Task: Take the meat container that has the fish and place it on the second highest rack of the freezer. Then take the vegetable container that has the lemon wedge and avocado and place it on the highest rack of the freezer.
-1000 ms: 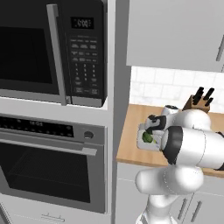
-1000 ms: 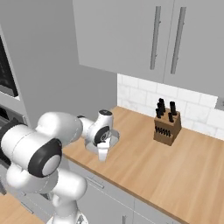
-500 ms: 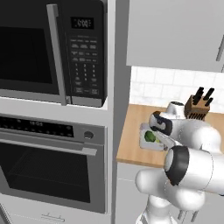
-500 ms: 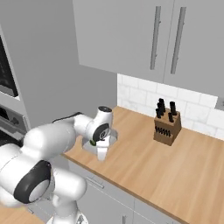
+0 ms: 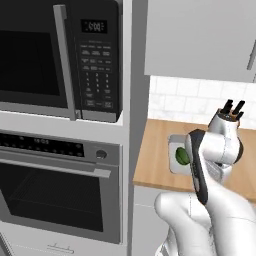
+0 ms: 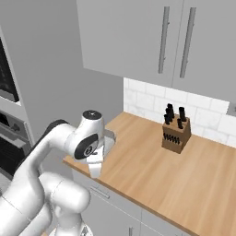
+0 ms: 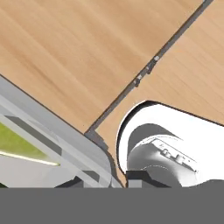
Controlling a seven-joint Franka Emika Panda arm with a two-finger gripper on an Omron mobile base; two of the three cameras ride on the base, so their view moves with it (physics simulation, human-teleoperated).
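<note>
The vegetable container is a pale grey tray with the dark green avocado in it. It hangs over the left end of the wooden counter, half hidden behind my forearm. In the right base view my gripper points down at the tray's near rim. In the hand view the tray's wall lies right at my gripper, shut on it, with a yellow-green patch inside. The counter looks far below. The lemon wedge is hidden. The fish container and the freezer are out of view.
A knife block stands at the back of the counter near the tiled wall. Left of the counter a tall cabinet holds a microwave above a black-glass oven. Wall cabinets hang over the counter.
My arm's elbow has swung down and back, away from the counter. The hand and tray moved back toward me, perhaps slightly higher.
</note>
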